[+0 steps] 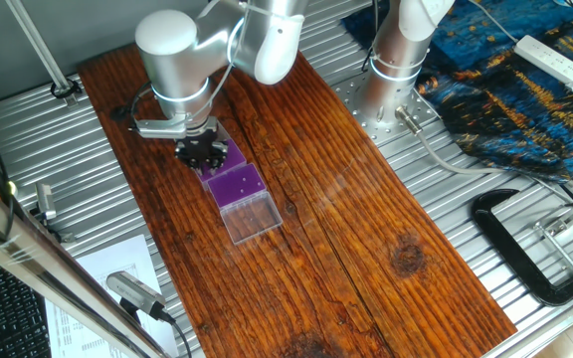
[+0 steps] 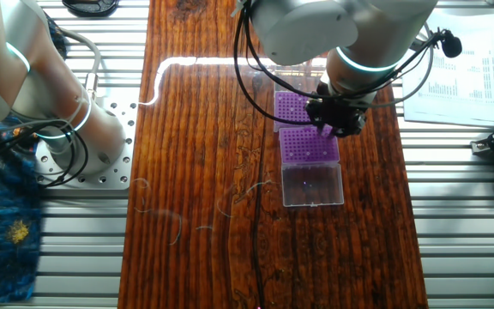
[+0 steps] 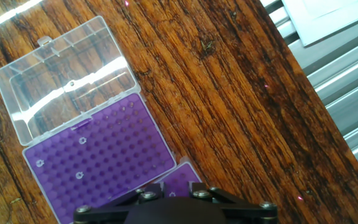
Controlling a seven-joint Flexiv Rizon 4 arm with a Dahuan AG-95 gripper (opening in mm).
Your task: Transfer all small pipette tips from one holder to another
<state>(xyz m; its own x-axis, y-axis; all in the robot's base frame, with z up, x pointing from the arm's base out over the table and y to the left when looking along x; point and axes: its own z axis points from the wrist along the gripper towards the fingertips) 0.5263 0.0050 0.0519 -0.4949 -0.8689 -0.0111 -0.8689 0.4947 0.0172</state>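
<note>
One fixed view: the hand [image 1: 202,151] is positioned low over the far purple rack [image 1: 229,156], which adjoins the near purple rack [image 1: 238,185] on the wooden surface [image 1: 346,229]. A clear lid [image 1: 254,218] lies open in front of the near rack.

The other fixed view: the hand [image 2: 337,120] is seen over the seam between the two racks. The finger state cannot be told.

Hand view: three small pipette tips [image 3: 78,176] are seated in the near rack, as white rings well apart. The fingers show along the bottom of the frame.
</note>
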